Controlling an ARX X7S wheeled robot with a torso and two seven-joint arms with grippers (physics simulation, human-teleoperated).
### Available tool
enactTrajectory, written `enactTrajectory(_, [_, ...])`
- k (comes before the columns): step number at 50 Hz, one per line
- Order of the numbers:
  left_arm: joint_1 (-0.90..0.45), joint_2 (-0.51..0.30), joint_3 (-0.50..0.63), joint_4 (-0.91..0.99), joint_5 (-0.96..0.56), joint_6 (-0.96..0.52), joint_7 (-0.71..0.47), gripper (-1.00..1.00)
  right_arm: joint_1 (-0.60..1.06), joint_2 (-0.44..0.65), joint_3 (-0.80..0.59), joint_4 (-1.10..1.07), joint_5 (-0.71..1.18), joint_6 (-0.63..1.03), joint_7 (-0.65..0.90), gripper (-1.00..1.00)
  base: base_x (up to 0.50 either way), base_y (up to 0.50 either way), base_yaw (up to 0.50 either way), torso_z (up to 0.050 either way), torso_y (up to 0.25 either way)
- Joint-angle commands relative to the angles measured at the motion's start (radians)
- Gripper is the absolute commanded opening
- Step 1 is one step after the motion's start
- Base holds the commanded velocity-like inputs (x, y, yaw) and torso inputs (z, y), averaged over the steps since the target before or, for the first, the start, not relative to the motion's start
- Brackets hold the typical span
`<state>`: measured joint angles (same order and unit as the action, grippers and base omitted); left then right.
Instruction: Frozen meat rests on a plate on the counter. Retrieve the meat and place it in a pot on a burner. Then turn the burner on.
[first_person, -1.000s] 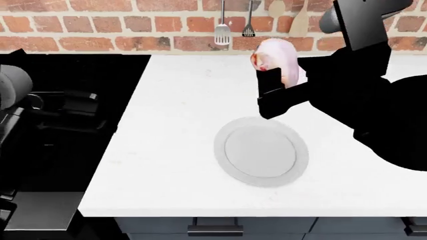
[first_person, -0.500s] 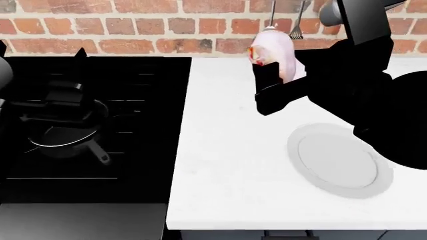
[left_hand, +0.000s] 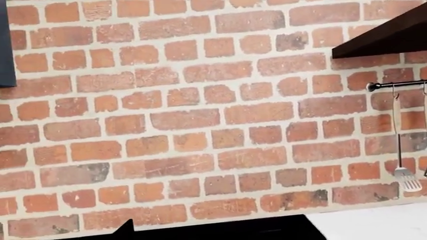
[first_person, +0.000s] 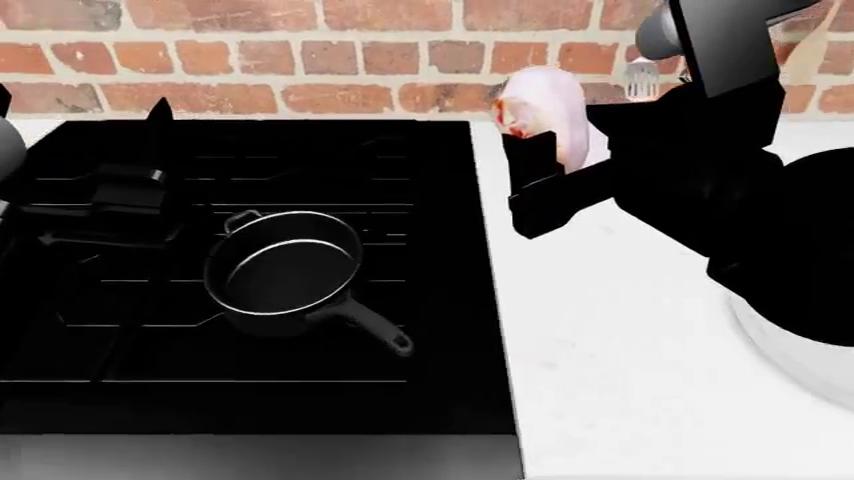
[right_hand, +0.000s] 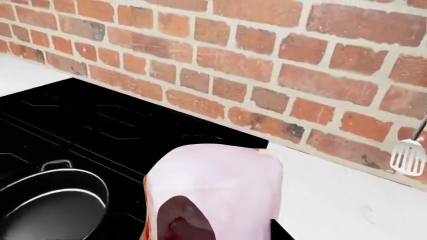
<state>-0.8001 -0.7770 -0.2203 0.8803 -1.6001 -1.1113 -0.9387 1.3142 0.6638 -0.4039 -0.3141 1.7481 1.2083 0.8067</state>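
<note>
Right end effector (first_person: 541, 165) is raised above the table (first_person: 627, 330), closed on the meat (first_person: 547, 110); one dark finger (first_person: 537, 160) crosses the front of the lump. Left end effector (first_person: 127, 205) is raised above the left part of the cooktop; how far its jaws are open cannot be told, and nothing is seen in its hold.

Brick wall (left_hand: 200, 110) fills the rear of the scene. Black cooktop (first_person: 267, 160) occupies the left and centre of the head view, its right edge meeting the white table. Right arm (first_person: 747, 200) covers much of the table's right side.

Pot (first_person: 283, 272) stands upright on the cooktop grates, its long handle (first_person: 367, 325) pointing toward the near right and its loop handle (first_person: 240, 218) toward the far left. Its interior looks bare. Plate (first_person: 787, 355) shows only as a light-grey arc at the right edge, mostly hidden by the arm.

Meat is held in the air near the cooktop's right edge, well apart from the pot. In the right wrist view the meat (right_hand: 220, 192) fills the foreground, with the pot (right_hand: 50, 205) off to one side. Slotted spatula (left_hand: 407, 179) hangs from a rail on the wall.
</note>
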Motion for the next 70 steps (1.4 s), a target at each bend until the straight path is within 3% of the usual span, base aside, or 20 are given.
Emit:
enactTrajectory(1, [-0.002,-0.002,0.009,0.000,-0.003,0.004,-0.005,1.00,0.006,0.000,0.004,-0.006,-0.031,0.001,-0.016,-1.00,0.09,0.50,0.00,0.000,0.000])
enactTrajectory(28, [-0.009,-0.009,0.029,0.005,-0.011,0.012,-0.020,1.00,-0.016,0.019,0.000,-0.023,-0.031,-0.013,-0.036,-1.00,0.06,0.50,0.00,0.001,0.001])
enactTrajectory(42, [0.005,0.000,0.031,0.001,0.015,0.018,0.001,1.00,-0.020,0.004,-0.035,0.022,-0.017,-0.003,-0.027,-1.00,0.00,0.00,0.00,0.000,0.001])
enactTrajectory(55, [0.059,0.052,0.040,-0.005,0.114,0.035,0.095,1.00,0.035,-0.024,-0.131,0.142,0.148,0.059,0.041,-1.00,0.00,0.00,0.00,0.000,0.000])
enactTrajectory(70, [0.139,0.095,0.057,-0.046,0.298,0.084,0.246,1.00,0.083,-0.094,-0.211,0.270,0.051,0.108,-0.052,-1.00,0.00,0.00,0.00,0.001,0.001])
